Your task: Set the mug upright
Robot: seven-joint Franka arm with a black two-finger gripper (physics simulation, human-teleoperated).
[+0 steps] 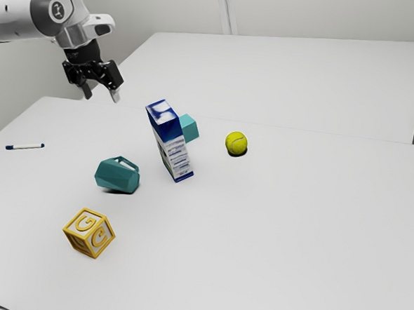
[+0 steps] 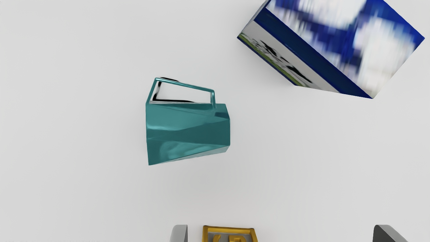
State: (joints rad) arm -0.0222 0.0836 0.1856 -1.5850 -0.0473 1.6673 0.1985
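Under the gripper (image 1: 102, 94), well down, is the white table (image 1: 271, 257). Fingers spread wide, empty. Carton (image 1: 167, 140): standing, past the mug on the darker fingertip's side. Mug (image 1: 117, 175): teal, on its side, not upright. It lies below the gripper and off to the wrist camera's side, nearer the lighter fingertip's side than the darker one's. Long axis runs about parallel to the line joining the fingertips; handle juts sideways, away from the finger side. Can't tell which end is the mouth. Gripping across the body likely needs about a quarter turn of the hand, plus a shift over and down. Block (image 1: 89, 233): far below, seen between the fingertips in the wrist view. Then ball (image 1: 236, 143) and teal cube (image 1: 188, 128), both beyond the mug from the gripper; last, pen (image 1: 25, 147).

Writing: block has a G, second letter G or C. Carton: blue-white print, green strip, brand unreadable.
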